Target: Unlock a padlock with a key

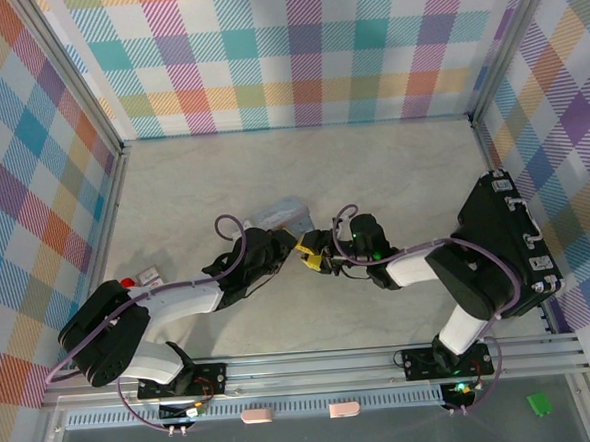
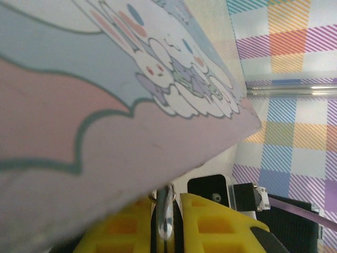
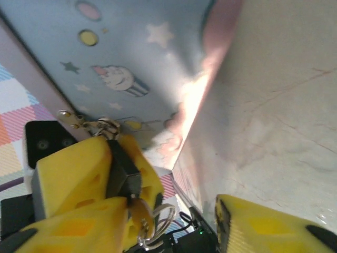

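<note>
I am watching both arms meeting over the table [image 1: 392,175], just in front of the tin [image 1: 280,215]. The left claw [image 2: 167,232] is pressing together on the padlock [image 3: 124,168], pinching its flat sides. That is steadying the body while its silvery shackle [image 2: 166,211] is hanging through the tin's clasp, and it is leaving the lower end facing the right arm. The right claw [image 3: 168,232] is spreading open, one yellow finger just beside the key [image 3: 138,212] and the other well apart, so it is pinching nothing. The key, with its wire ring, is sitting at the padlock's lower end, apparently in the keyhole. I cannot tell whether the shackle is freed.
</note>
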Controlling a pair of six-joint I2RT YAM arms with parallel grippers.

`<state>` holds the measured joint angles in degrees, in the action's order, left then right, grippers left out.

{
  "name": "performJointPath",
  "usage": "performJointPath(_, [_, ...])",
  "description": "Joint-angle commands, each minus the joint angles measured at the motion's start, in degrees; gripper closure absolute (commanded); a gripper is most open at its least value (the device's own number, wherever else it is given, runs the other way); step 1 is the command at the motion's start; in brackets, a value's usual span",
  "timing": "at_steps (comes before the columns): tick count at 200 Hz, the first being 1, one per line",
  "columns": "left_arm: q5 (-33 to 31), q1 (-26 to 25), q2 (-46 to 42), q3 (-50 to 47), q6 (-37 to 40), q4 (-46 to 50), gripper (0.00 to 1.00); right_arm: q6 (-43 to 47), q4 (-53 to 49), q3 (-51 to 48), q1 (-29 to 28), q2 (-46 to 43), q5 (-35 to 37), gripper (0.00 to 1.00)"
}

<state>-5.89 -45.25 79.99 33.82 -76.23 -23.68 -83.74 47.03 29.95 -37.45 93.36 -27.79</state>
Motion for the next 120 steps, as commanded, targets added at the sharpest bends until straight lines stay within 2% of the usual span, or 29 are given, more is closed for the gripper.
performJointPath(1, [7.97, -1.96, -2.47, 1.66, 2.49, 2.68, 1.00, 12.74, -9.74, -0.04, 0.54, -6.49, 1.86, 0.40])
performJointPath(18, [7.60, -1.00, -2.94, 2.21, 3.94, 4.86, 1.00, 19.13, -16.87, -0.44, 0.55, -10.83, 2.69, 0.34])
performJointPath(43, [8.00, 0.27, -2.99, 3.05, 5.06, 6.83, 1.00, 32.61, -26.55, 0.24, 0.55, -19.06, 5.39, 0.31])
performJointPath(70, [8.04, 0.80, -3.08, 3.79, 6.10, 9.00, 1.00, 49.14, -33.23, 0.67, 0.08, -25.47, 8.95, 0.35])
performJointPath(93, [8.48, 1.32, -2.99, 3.96, 6.18, 9.82, 1.00, 62.75, -30.33, -2.62, -2.48, -28.84, 15.25, 0.40])
performJointPath(120, [9.73, 1.88, -2.82, 4.44, 6.18, 10.99, 1.00, 79.64, -26.75, -4.82, -9.50, -29.08, 21.84, 0.43])
